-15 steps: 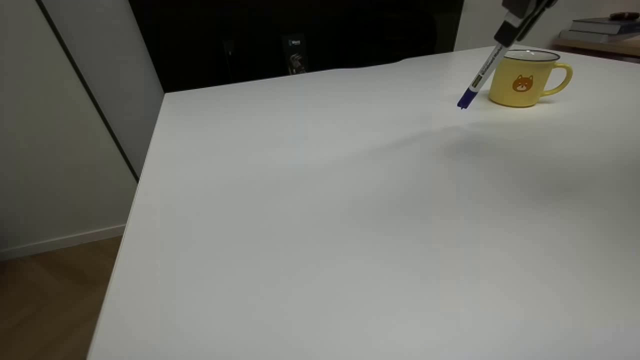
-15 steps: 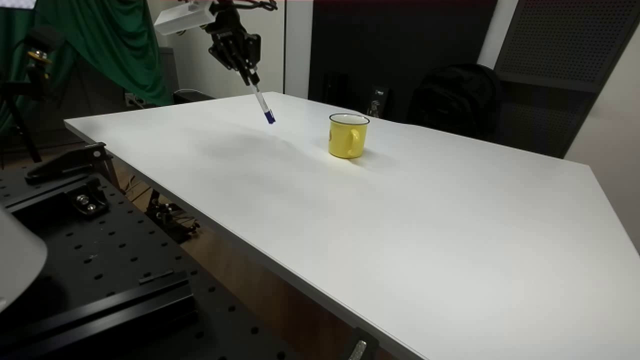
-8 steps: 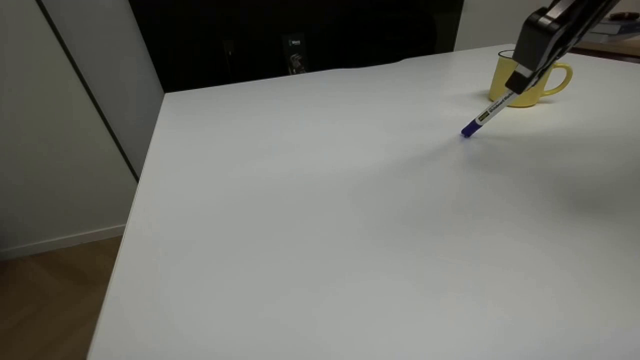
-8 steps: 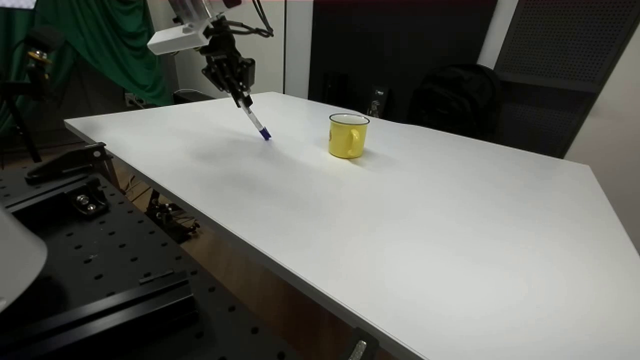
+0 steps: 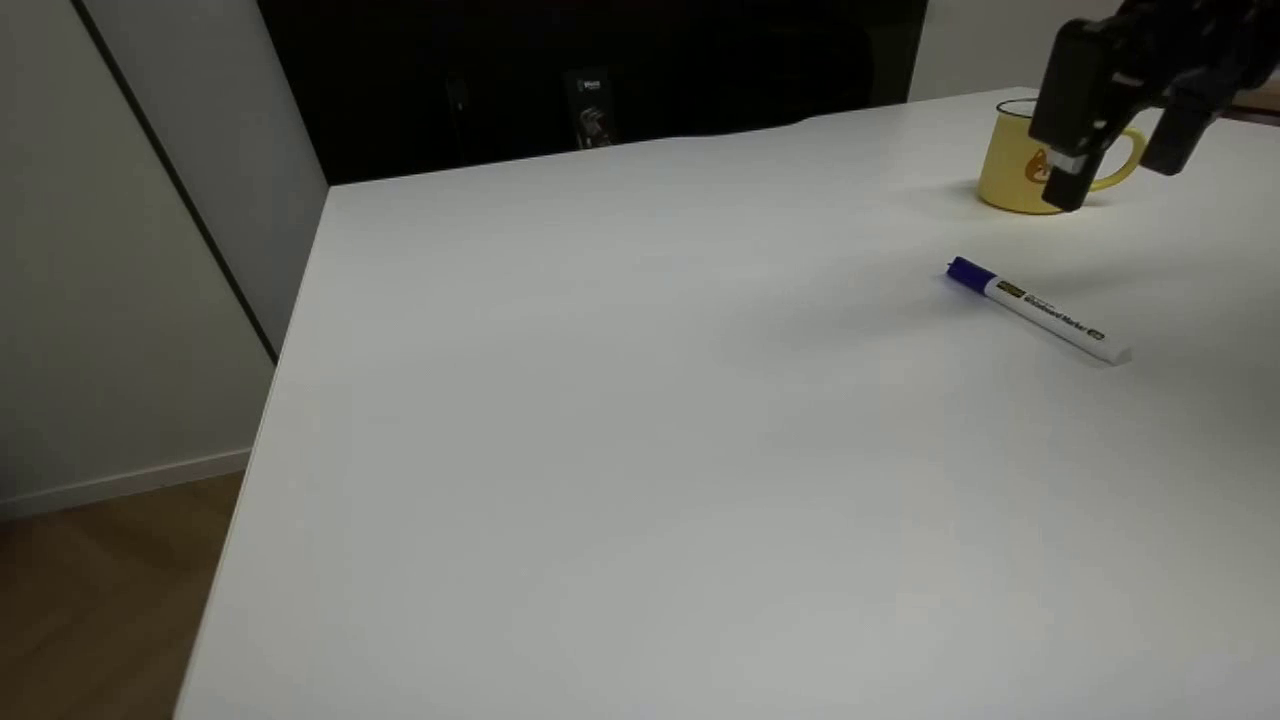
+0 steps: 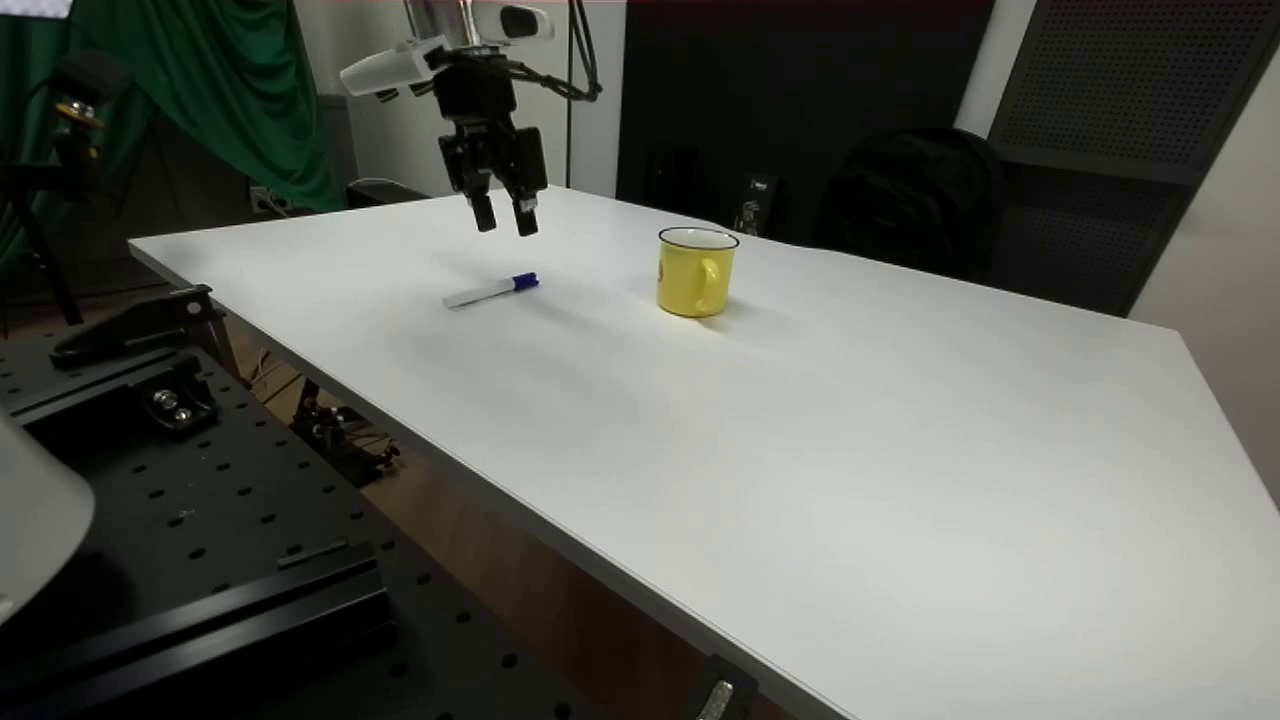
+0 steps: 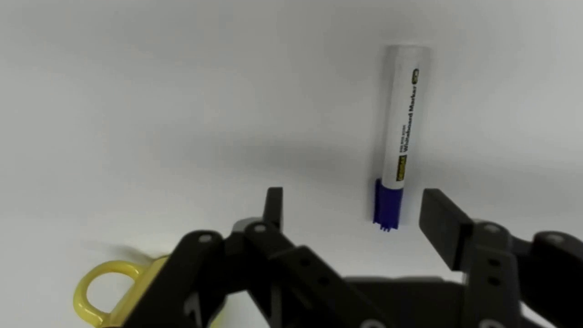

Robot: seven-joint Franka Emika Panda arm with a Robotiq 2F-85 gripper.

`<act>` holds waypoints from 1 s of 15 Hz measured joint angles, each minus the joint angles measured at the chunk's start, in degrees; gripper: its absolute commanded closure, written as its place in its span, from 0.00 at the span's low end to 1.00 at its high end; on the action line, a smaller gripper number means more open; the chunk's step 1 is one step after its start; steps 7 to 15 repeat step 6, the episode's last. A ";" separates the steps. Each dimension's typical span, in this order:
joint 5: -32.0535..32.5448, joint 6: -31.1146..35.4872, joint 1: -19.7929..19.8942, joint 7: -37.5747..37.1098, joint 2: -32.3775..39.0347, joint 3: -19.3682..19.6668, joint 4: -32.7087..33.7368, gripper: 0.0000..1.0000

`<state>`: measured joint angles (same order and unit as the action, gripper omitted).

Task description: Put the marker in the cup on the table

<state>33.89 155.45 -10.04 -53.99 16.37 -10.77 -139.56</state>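
The marker (image 7: 403,118), white with a blue cap, lies flat on the white table (image 6: 900,450). Its cap points toward the yellow cup in an exterior view (image 5: 1045,315). Upright on the table stands the cup (image 6: 685,285), apart from the marker; in the wrist view its handle side (image 7: 136,291) shows partly behind my gripper. My gripper (image 6: 506,218) hangs above the marker's cap end, jaws spread and holding nothing. From the wrist, the gap of the gripper (image 7: 351,202) frames the blue cap, which rests below on the tabletop. The gripper (image 5: 1116,172) covers part of the cup in an exterior view.
A black perforated bench (image 6: 250,540) with clamps borders the table's near edge. Behind the far edge sits a dark backpack (image 6: 910,200). A green curtain (image 6: 220,110) hangs at the back.
Earlier the marker slanted cap-down in my closed gripper and was lowered to the table. Now the fingers have parted, the marker has dropped flat, and the gripper has turned more vertical above it.
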 measured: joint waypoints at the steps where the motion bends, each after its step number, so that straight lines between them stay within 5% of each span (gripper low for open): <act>1: -5.42 -3.17 1.79 2.61 -0.26 -1.63 0.84 0.00; 5: -23.40 -15.66 4.04 12.96 -1.46 -3.43 5.08 0.00; 15: -24.63 -16.69 3.89 13.86 -1.74 -3.19 5.53 0.00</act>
